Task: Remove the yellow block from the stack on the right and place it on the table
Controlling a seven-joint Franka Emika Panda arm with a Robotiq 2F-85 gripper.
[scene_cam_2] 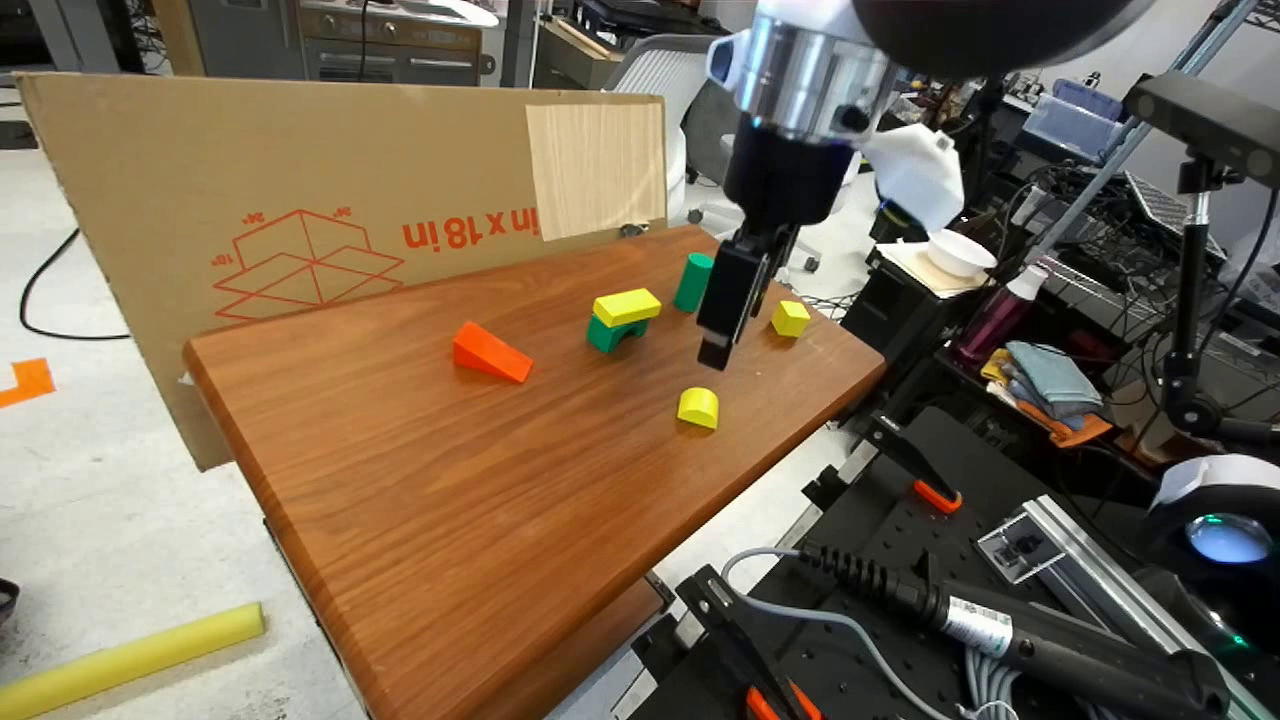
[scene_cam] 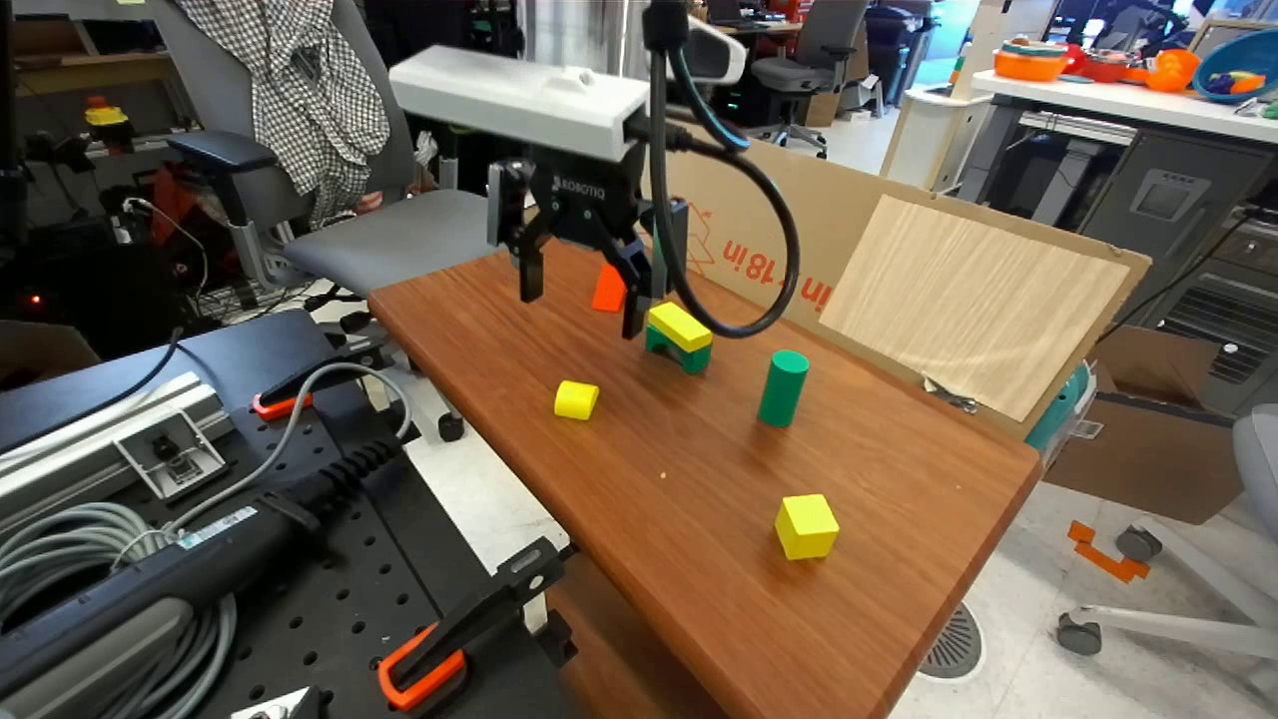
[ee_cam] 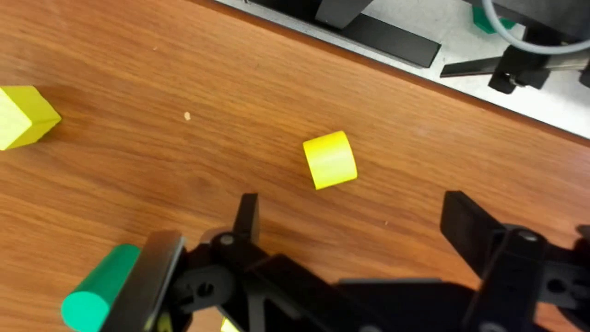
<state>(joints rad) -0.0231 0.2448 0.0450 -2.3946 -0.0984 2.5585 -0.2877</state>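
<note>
A yellow cube [scene_cam: 807,526] stands alone on the reddish-brown table [scene_cam: 639,539]. It also shows in an exterior view [scene_cam_2: 790,318] and at the left edge of the wrist view [ee_cam: 20,117]. A yellow block with a rounded top [scene_cam: 576,399] lies apart from it, also in an exterior view [scene_cam_2: 698,408] and the wrist view [ee_cam: 330,160]. No all-yellow stack shows; I cannot tell which of these is the task's yellow block. My gripper [scene_cam: 582,303] is open and empty above the table. In the wrist view the fingers [ee_cam: 351,203] are wide apart, the rounded block beyond them.
A green cylinder [scene_cam: 784,387] stands near the cardboard sheet [scene_cam_2: 300,180] along the table's edge. A long yellow block [scene_cam_2: 627,306] lies on a green arch [scene_cam_2: 603,336]. An orange wedge [scene_cam_2: 490,352] lies farther along. A black workbench [scene_cam: 399,559] adjoins the table.
</note>
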